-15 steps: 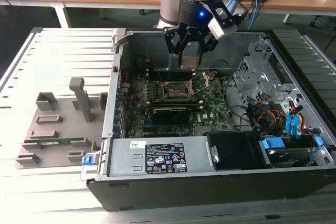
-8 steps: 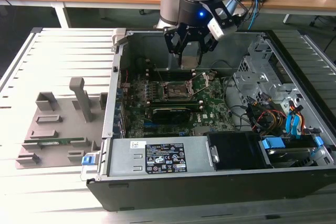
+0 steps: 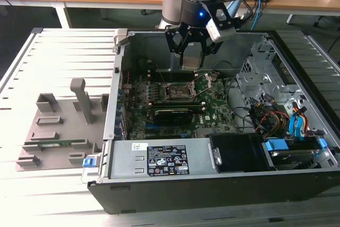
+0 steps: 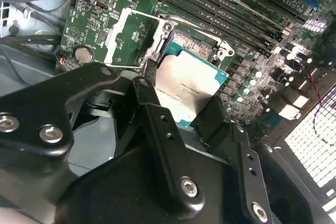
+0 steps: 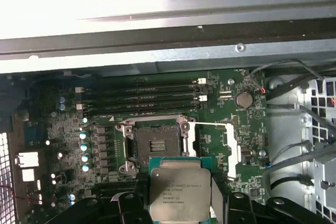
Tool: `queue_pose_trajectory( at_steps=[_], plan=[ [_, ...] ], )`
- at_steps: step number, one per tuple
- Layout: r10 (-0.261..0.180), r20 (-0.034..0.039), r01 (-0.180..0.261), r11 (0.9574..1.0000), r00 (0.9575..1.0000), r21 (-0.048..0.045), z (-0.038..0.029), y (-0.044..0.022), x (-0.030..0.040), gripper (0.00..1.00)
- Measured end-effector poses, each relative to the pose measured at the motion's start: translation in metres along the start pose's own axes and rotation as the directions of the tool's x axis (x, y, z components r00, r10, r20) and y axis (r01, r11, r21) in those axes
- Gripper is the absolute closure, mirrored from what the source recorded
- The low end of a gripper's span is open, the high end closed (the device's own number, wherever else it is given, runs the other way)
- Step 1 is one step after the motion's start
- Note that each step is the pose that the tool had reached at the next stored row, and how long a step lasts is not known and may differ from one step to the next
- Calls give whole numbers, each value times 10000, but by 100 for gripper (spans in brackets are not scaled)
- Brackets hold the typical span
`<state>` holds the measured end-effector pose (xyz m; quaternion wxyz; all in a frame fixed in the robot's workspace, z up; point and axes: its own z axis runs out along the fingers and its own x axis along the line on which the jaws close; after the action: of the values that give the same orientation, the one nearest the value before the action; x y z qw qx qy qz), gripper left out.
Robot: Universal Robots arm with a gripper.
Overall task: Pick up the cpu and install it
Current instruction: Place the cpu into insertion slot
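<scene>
The main risk, as I judge it, is a skewed or off-centre descent. The cpu (image 5: 179, 192) is gripped by its thin edges alone, so a slight tilt or slip could land a corner on the contacts of the open socket (image 5: 156, 145) and bend them. It could also catch the hinged metal frame (image 5: 226, 145) lying flipped open beside the socket.

The jaws pinch the cpu between them by opposite edges, its silvery plate facing the wrist cameras. It hangs clear of the motherboard (image 5: 220, 103) inside the computer case (image 3: 212, 184). The socket sits beneath the jaws and a little beyond their tips, not squarely under the chip.
</scene>
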<state>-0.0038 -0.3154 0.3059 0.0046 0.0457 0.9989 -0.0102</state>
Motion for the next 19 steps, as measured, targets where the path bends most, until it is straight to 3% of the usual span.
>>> queue_pose_trajectory(
  at_steps=[10, 19],
  plan=[
    [893, -12, -893, 9960, 9960, 48, 1, 0, 0, 45],
    [1725, -20, -1724, 9850, 9850, 94, 1, 0, 0, 45]
  ],
)
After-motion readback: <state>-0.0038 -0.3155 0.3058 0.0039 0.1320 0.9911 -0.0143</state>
